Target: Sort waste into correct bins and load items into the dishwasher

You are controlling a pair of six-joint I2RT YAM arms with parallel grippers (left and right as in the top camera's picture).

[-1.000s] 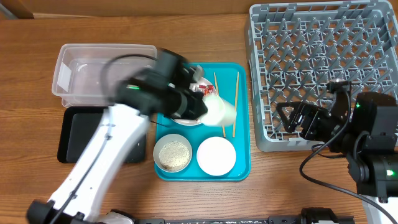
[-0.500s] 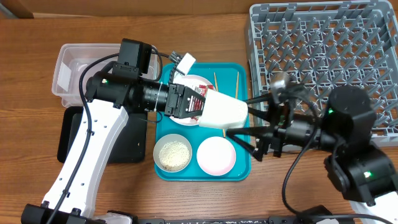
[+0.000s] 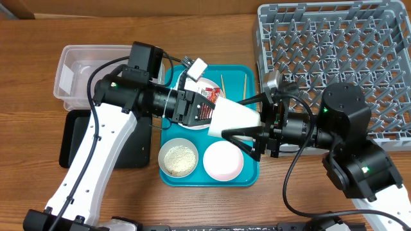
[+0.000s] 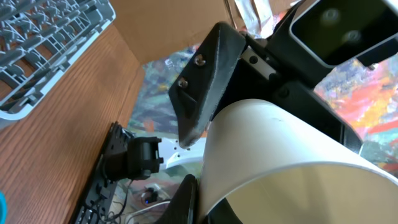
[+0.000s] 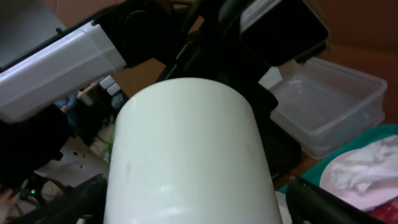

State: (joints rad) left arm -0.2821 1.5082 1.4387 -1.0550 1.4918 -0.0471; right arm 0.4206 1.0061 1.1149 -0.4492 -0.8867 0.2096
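Note:
My left gripper [image 3: 204, 114] is shut on the rim of the small white cup [image 3: 243, 115] and holds it on its side above the teal tray. My right gripper [image 3: 235, 118] is open, with one finger on each side of the cup's closed end. In the right wrist view the cup [image 5: 186, 149] fills the space between the fingers [image 5: 208, 208]. In the left wrist view the cup [image 4: 286, 162] is large, with one finger on its rim [image 4: 202, 205]. The white plate [image 3: 204, 85] carries the red wrapper [image 3: 209, 94] and the tissue [image 5: 367, 168]. Two chopsticks [image 3: 244, 86] lie on the tray.
The teal tray [image 3: 252, 173] also holds a bowl of rice [image 3: 178, 157] and an empty bowl [image 3: 223, 160]. The clear tub [image 3: 83, 70] and black tray [image 3: 77, 138] sit at the left. The grey dish rack [image 3: 334, 58] stands at the back right.
My left gripper turned the cup toward the right and held it out. My right arm swung left from beside the rack and put its open fingers around the cup.

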